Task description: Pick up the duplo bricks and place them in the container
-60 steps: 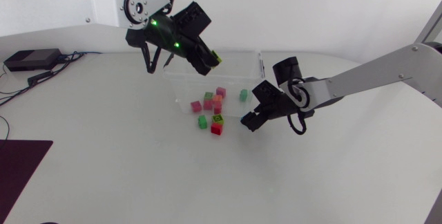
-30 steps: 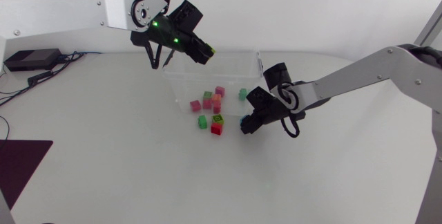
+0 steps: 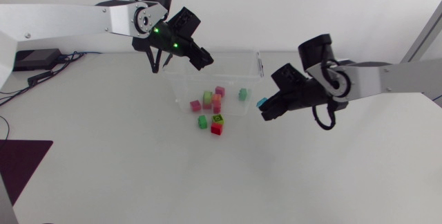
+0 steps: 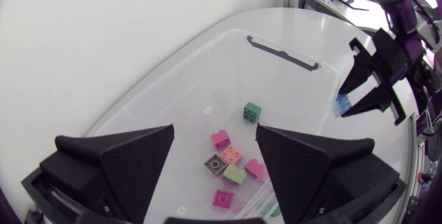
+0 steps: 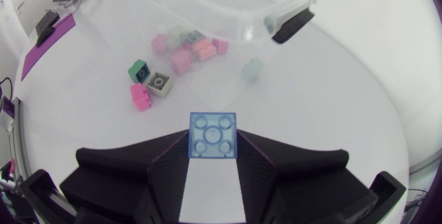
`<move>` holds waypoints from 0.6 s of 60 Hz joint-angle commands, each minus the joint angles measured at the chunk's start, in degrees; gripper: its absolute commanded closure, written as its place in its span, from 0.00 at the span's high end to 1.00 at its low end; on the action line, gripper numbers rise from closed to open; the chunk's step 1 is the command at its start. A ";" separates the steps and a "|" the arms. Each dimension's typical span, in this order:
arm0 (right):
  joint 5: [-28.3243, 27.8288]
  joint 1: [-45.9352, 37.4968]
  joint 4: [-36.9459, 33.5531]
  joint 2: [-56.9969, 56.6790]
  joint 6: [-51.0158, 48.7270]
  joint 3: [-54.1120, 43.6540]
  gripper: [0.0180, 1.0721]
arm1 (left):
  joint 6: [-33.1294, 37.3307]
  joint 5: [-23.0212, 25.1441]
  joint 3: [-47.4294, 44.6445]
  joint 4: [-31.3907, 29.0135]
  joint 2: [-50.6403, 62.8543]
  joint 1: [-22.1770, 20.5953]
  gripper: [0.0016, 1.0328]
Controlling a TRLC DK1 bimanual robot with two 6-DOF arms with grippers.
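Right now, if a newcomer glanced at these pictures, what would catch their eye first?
The right end effector grips a light blue brick just outside the clear container, at the end nearest that arm. Next come the coloured bricks inside the container, with loose bricks on the table in front of it. The left end effector hangs open over its rear edge.

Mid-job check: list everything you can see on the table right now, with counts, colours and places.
Table: one, white.
Container: one, clear plastic, mid-table.
Bricks inside: about six; pink, green, orange, teal; on the container's floor.
Bricks outside: three; green, lime green, red; on the table by the container's wall.
Blue brick: one, between the right gripper's fingers.
Black box: one, with cables, at the table's left.
Dark mat: one, maroon, at the table's left edge.
Left gripper: open, above the container.
Right gripper: shut on the blue brick, beside the container.
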 commanded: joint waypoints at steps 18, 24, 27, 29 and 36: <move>-0.07 2.64 -5.12 -7.73 2.76 6.75 0.25 | 2.79 0.85 -21.46 3.51 -20.24 1.55 0.95; 0.37 3.70 -5.73 -6.24 3.64 10.35 0.25 | 5.25 3.58 -27.35 3.33 -24.45 2.43 0.95; 0.90 4.14 -5.73 -5.01 3.91 12.20 0.25 | 6.48 4.54 -30.08 3.15 -25.86 2.70 0.95; 0.99 4.23 -5.73 -4.04 4.35 13.34 0.25 | 7.27 4.72 -31.66 2.98 -26.39 2.78 0.95; 1.16 4.49 -5.12 0.53 5.14 17.83 0.25 | 10.17 5.86 -36.76 2.98 -26.92 3.14 0.95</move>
